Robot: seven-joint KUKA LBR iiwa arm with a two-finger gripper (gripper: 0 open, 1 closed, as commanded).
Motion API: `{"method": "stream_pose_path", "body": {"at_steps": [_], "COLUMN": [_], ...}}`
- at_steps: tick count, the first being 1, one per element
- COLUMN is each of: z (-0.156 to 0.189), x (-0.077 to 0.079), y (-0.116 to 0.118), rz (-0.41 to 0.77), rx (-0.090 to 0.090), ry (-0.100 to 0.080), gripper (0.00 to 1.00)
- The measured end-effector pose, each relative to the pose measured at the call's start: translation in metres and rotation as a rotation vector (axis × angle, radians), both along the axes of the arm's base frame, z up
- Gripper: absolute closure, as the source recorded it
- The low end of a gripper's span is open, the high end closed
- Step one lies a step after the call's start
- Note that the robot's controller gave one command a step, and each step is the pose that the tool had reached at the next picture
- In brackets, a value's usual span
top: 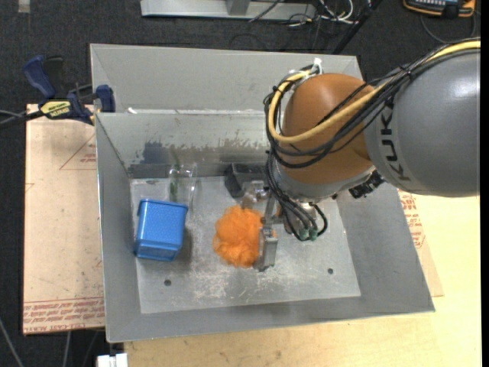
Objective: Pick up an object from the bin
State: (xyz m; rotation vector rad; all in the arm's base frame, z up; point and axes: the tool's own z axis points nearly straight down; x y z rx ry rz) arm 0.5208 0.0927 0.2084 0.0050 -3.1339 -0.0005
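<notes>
Mid-floor in the bin (pixel 252 289), toward the near side, lies an orange puff (pixel 235 237), fuzzy, rounded and loose-fibred. The end effector (pixel 264 245) is down against its right edge; whether it is released or clenched cannot be told. A blue box (pixel 160 230) sits well left, and farther back by the rear wall are a clear cup (pixel 182 183) and a dark block (pixel 243 176).

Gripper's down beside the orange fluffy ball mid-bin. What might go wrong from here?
1. The orange fluffy ball looks soft and sits against the side of the gripper, not plainly inside it. The grasp may catch only fuzz and slip on lifting.
2. A dark grey block lies just behind the gripper, so a move backward could knock it.
3. Looped cables hang low beside the gripper and might snag.
</notes>
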Motion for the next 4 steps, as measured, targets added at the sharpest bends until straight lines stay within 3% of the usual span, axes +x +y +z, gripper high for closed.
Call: {"method": "stream_pose_path", "body": {"at_steps": [1, 2, 3, 4], "z": [0.005, -0.034, -0.081, -0.092], "x": [0.001, -0.002, -0.011, -0.010], "y": [0.000, 0.002, 0.018, 0.021], "rz": [-0.002, 0.052, 0.217, 0.228], "rx": [0.001, 0.002, 0.002, 0.003], "ry": [-0.007, -0.012, -0.008, -0.004], "gripper": [0.00, 0.00, 0.00, 0.00]}}
